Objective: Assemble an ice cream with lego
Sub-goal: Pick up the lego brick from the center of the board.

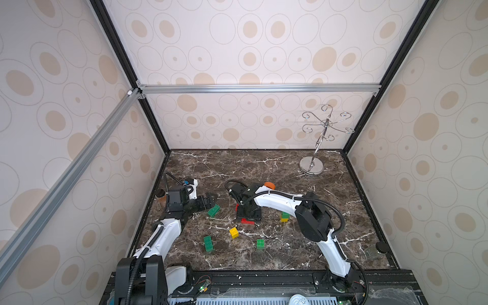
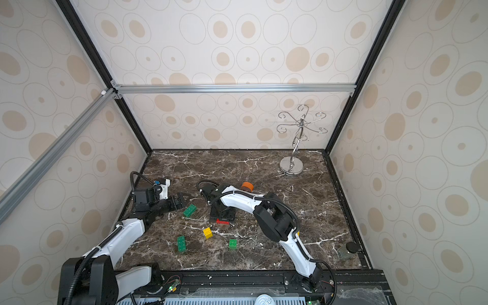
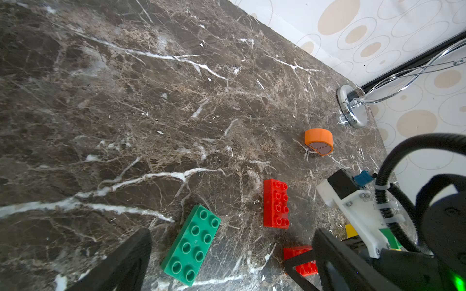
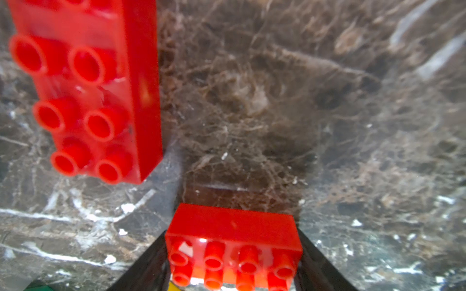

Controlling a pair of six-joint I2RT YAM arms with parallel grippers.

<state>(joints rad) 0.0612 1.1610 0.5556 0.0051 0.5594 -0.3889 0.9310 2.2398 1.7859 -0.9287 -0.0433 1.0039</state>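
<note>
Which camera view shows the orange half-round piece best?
The left wrist view: the orange half-round piece lies whole and sharp, its flat face showing. In both top views it is small; in a top view the right arm hides part of it. The right wrist view does not show it.

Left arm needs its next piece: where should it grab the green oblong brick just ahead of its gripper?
Pinch the green oblong brick across its two long sides, coming from above. It lies flat, studs up, both long sides free, nearly in line with the open left gripper.
</note>
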